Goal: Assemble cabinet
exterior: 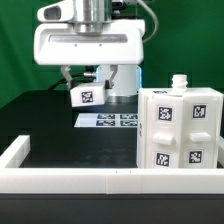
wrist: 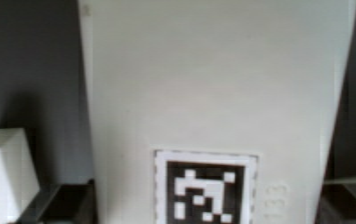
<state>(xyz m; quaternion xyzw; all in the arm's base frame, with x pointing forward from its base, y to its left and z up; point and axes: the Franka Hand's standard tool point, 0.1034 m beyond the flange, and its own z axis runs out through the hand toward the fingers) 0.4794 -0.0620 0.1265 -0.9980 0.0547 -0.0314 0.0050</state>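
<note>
White cabinet [exterior: 180, 130] apart fr. pincer [exterior: 86, 84] gripping tagged panel [exterior: 86, 97].

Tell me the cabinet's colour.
The cabinet is white with black-and-white square tags, best seen in the exterior view.

My exterior view is bright and evenly lit, and the light seems to come from overhead. The top of the cabinet [exterior: 180, 95] glares almost to pure white, while its front faces read a shade greyer. The table [exterior: 40, 125] stays deep black, with only faint, soft shadows. Resolution is low, and the tags on the marker board [exterior: 108, 121] smear together. My wrist view is dimmer and greyish. The white panel [wrist: 201, 90] fills it, out of focus with soft edges, and its tag [wrist: 207, 192] is blurred. The margins on either side fall into dark shadow.
</note>
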